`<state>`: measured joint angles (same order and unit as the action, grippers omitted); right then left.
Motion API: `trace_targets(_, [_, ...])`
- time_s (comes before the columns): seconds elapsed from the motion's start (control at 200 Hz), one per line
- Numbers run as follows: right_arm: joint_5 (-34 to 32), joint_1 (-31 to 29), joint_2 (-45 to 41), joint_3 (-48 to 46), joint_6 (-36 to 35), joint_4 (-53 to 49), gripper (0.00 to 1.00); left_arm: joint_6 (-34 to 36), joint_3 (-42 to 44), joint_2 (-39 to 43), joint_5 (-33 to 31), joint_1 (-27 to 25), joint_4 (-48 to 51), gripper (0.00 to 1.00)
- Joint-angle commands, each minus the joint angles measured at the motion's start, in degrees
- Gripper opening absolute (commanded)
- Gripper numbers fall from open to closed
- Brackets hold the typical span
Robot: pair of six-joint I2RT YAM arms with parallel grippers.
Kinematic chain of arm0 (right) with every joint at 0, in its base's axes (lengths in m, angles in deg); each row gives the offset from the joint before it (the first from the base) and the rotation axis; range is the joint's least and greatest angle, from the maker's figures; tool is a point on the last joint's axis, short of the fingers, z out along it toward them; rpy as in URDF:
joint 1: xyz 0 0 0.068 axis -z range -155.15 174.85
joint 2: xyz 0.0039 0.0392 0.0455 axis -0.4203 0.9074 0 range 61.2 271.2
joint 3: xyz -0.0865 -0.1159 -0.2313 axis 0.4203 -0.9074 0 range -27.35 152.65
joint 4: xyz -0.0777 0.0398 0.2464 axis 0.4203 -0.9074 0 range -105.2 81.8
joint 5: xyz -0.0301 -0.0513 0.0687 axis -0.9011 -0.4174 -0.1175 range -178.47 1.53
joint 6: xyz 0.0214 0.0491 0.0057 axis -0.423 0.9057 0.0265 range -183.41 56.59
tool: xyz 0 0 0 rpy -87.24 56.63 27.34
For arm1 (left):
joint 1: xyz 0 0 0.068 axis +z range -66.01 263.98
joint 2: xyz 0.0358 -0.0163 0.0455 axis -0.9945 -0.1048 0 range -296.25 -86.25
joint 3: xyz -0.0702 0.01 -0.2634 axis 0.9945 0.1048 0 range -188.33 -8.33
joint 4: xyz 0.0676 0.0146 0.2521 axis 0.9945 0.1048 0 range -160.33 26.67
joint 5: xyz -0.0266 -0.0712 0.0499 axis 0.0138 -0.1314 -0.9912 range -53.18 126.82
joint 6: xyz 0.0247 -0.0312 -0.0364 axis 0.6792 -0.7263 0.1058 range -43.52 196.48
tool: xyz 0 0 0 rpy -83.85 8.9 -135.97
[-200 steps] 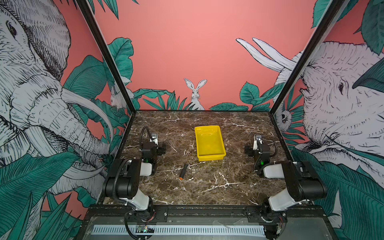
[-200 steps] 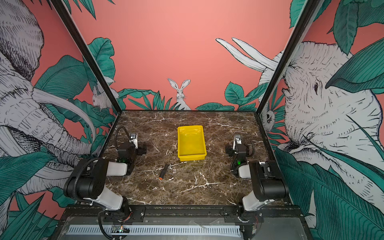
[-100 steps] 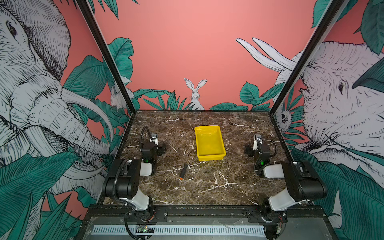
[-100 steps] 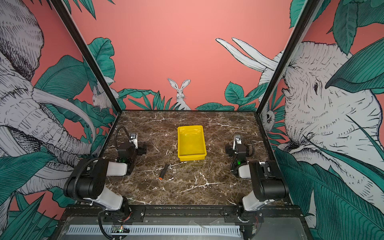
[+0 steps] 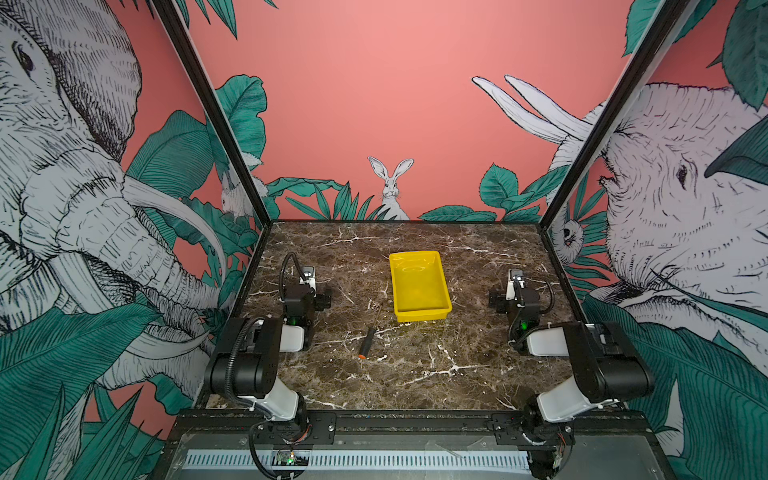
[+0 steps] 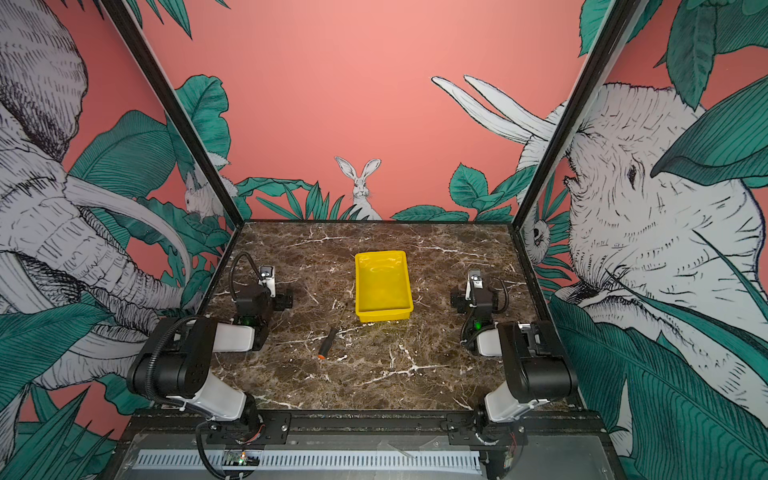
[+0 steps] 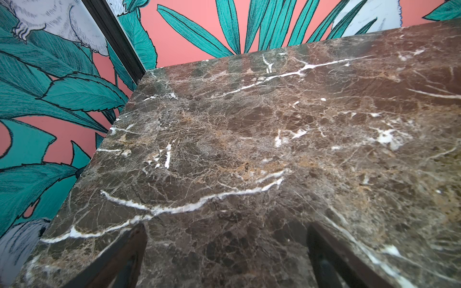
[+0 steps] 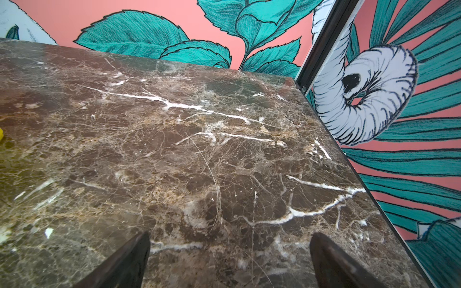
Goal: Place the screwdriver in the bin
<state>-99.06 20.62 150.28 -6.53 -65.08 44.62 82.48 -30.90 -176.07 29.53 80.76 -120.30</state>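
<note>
The screwdriver (image 5: pixel 369 338) (image 6: pixel 329 340) lies flat on the marble, black handle and orange butt toward the front, thin shaft pointing at the bin's near left corner. The empty yellow bin (image 5: pixel 422 313) (image 6: pixel 384 316) stands mid-table just behind and to the right of it. My left gripper (image 5: pixel 308 291) (image 7: pixel 225 229) rests low at the table's left, open, with only bare marble between its fingers. On the right side my right gripper (image 5: pixel 514 291) (image 8: pixel 229 237) is low too, open and empty. A sliver of the bin (image 8: pixel 1 133) shows in the right wrist view. Both grippers are well apart from the screwdriver.
Patterned walls close the marble table (image 5: pixel 415 374) on the left, back and right. Both arms are folded near the front corners, with a black rail (image 5: pixel 415 419) along the front edge.
</note>
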Motion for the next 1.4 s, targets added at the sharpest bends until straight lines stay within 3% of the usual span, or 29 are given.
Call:
trace_targets(0.0, [0.4, 0.1, -0.2, 0.6, 0.2, 1.6, 0.99, -0.4, -0.8, 1.1, 0.3, 0.1, 0.0, 1.00])
trace_targets(0.14, [0.2, 0.3, -0.5, 0.5, 0.2, 1.8, 0.99, -0.4, -0.8, 1.1, 0.2, 0.1, 0.1, 1.00])
trace_targets(0.23, [1.2, 0.0, -4.7, 2.3, -0.5, -5.4, 0.99, -0.4, -1.1, 2.0, -1.0, 0.1, -0.8, 1.00])
trace_targets(0.325, [2.0, -0.1, -11.2, 8.1, 0.8, -22.1, 0.99, -2.4, -6.8, 10.7, -1.7, 0.0, 18.8, 1.00])
trace_targets(0.405, [3.3, -0.2, -15.7, 12.4, 6.3, -32.5, 0.99, -10.5, -14.0, 17.2, -5.8, 0.0, 36.6, 1.00])
trace_targets(0.486, [5.1, -0.1, -19.0, 13.5, 15.2, -35.7, 0.99, -20.3, -19.2, 21.5, -8.1, -0.1, 49.2, 1.00])
trace_targets(0.571, [11.0, -0.1, -21.6, 13.5, 21.8, -35.2, 0.99, -25.6, -22.3, 24.6, -4.3, -0.1, 58.2, 1.00])
trace_targets(0.676, [20.0, -0.2, -20.4, 20.2, 25.6, -45.8, 0.99, -29.3, -22.4, 27.6, 4.2, -0.9, 64.1, 1.00])
trace_targets(0.756, [23.0, -1.9, -18.8, 23.6, 25.0, -49.9, 0.99, -30.1, -22.0, 30.1, 3.3, -3.8, 69.2, 1.00])
trace_targets(1.026, [20.9, -9.7, -18.0, 27.5, 18.9, -57.0, 0.99, -34.5, -17.6, 33.4, 0.0, -17.8, 79.7, 0.99])
trace_targets(1.136, [27.2, -9.8, -16.0, 27.4, 18.6, -55.9, 0.99, -35.9, -16.1, 32.5, -2.5, -23.4, 81.1, 1.00])
trace_targets(1.396, [26.3, -9.8, -13.1, 27.6, 17.0, -56.1, 0.99, -34.8, -20.4, 26.0, -2.7, -31.3, 85.1, 0.97])
